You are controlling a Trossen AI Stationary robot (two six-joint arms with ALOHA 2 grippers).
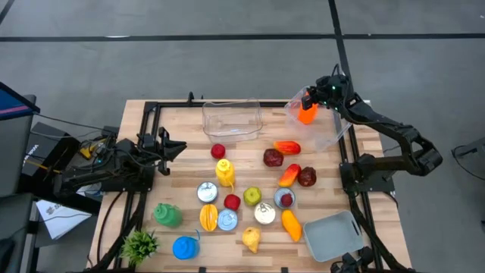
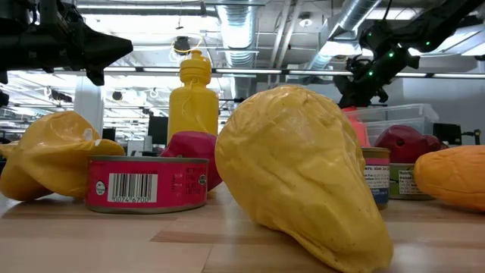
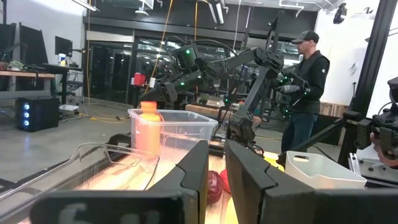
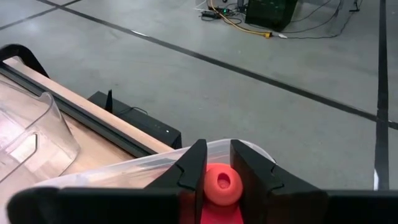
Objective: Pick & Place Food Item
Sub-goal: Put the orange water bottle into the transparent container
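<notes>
My right gripper [image 1: 310,101] is at the table's far right corner, shut on an orange-red toy food item [image 1: 307,115] that sits within a clear plastic bin [image 1: 330,135]. The left wrist view shows the same item [image 3: 148,129] through the bin's wall [image 3: 186,127]. In the low view the gripper [image 2: 362,82] hangs above the bin [image 2: 405,114], behind a yellow toy. My left gripper [image 1: 171,149] waits at the table's left side, narrowly open and empty [image 3: 216,180]. My right gripper pinches the orange-red item by its rounded upper end [image 4: 222,185] between the two fingers [image 4: 193,167], coming from above. The item hangs below the fingers inside the clear bin. Whether its lower end rests on the bin's floor cannot be told.
A second clear bin [image 1: 231,119] stands at the far middle and a grey bin [image 1: 333,236] at the near right. Several toy foods, cans and a yellow bottle [image 1: 224,173] crowd the table's middle; a green plant [image 1: 140,245] is near left. A person [image 3: 306,93] stands beyond the table.
</notes>
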